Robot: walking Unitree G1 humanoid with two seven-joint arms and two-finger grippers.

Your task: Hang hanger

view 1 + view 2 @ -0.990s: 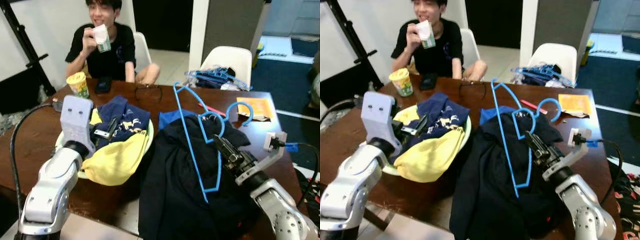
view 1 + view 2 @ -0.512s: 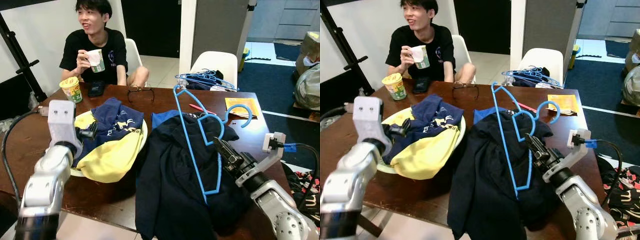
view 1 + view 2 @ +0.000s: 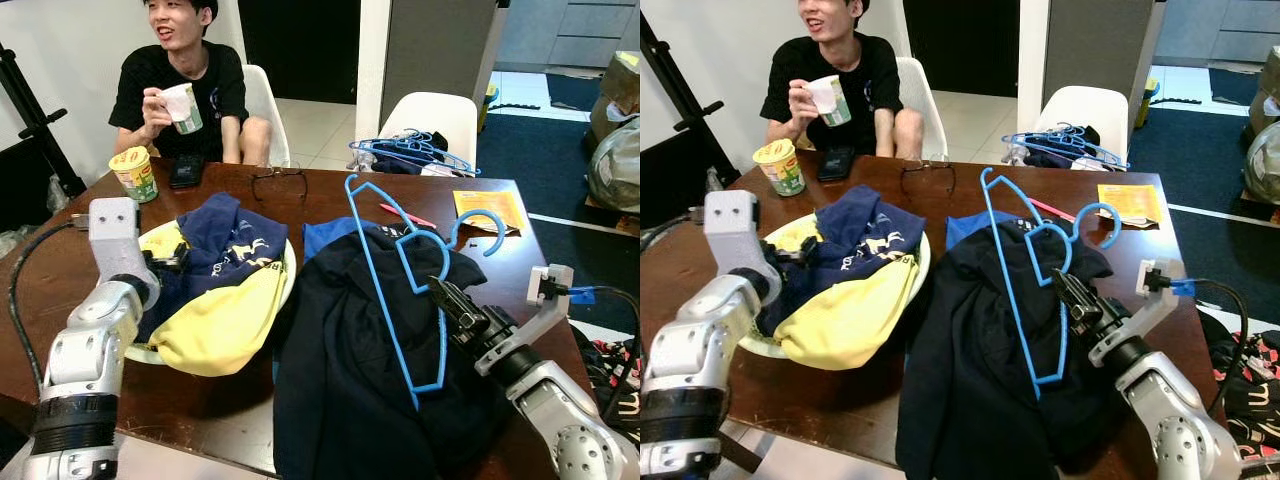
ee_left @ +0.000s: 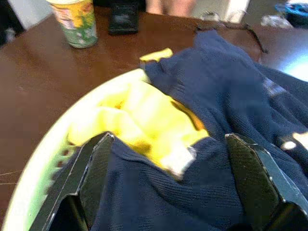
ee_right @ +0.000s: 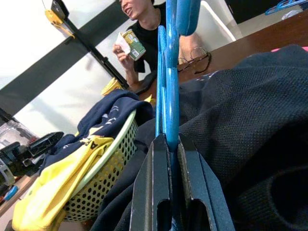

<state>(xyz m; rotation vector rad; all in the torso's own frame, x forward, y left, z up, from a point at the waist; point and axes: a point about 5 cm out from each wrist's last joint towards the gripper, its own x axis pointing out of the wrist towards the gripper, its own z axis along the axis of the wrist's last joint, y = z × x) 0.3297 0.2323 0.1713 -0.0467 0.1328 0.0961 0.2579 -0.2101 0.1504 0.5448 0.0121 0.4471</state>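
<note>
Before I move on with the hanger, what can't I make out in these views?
- Any rail to hang on: none in view.
- Right gripper contact with the hanger: blurred close up in the right wrist view.

No legible txt; white print on navy garment too blurry to read.

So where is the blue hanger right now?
The blue hanger lies on the dark jacket on the robot's right side of the table, pinched in the right gripper, beside the laundry basket.
</note>
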